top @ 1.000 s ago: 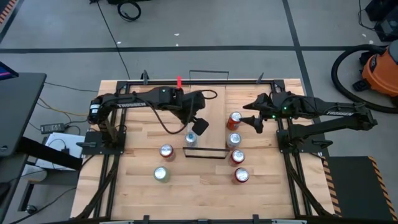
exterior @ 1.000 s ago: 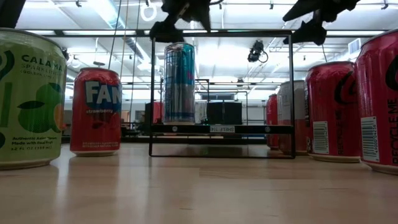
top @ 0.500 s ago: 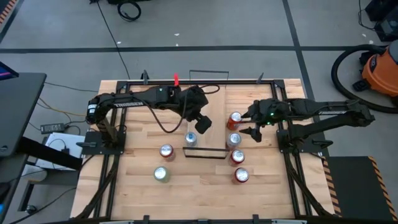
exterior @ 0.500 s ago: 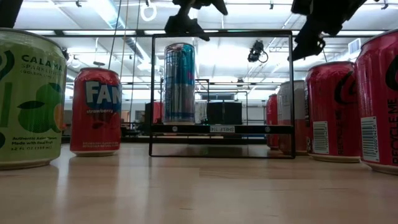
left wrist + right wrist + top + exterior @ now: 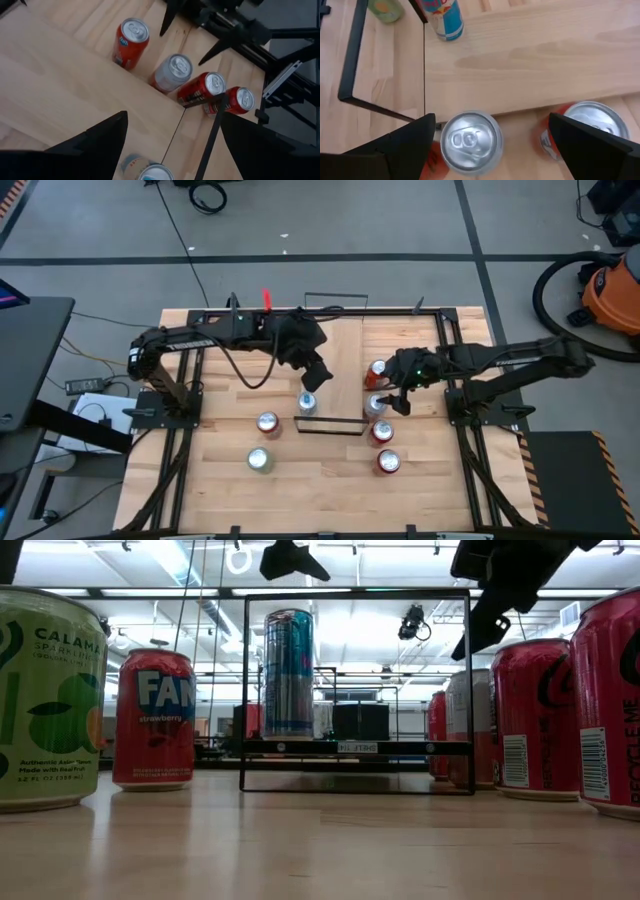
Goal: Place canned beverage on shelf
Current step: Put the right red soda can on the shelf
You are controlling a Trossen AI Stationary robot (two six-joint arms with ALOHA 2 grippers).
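The shelf [image 5: 340, 355] is a narrow light-wood board with black wire rails, lying mid-table. A slim blue can [image 5: 307, 402] stands upright on its base at the shelf's near end; it also shows in the low view [image 5: 289, 672]. My left gripper [image 5: 318, 371] is open and empty, above the shelf just beyond the blue can. My right gripper [image 5: 393, 397] is open above a silver can [image 5: 470, 141] that stands on the table beside the shelf's right edge. Its fingers stand to either side of the can top without touching it. A red can [image 5: 585, 122] stands next to the silver can.
Two more red cans [image 5: 382, 431] [image 5: 388, 463] stand right of the shelf's near end. A red Fanta can [image 5: 267, 423] and a green can [image 5: 259, 459] stand to its left. The shelf's black wire rail [image 5: 355, 592] rises at its near end.
My left gripper has risen and drawn back toward the table's far edge, away from the blue can, which stays upright on the shelf. My right gripper has moved down and toward the near-left, coming over the silver can.
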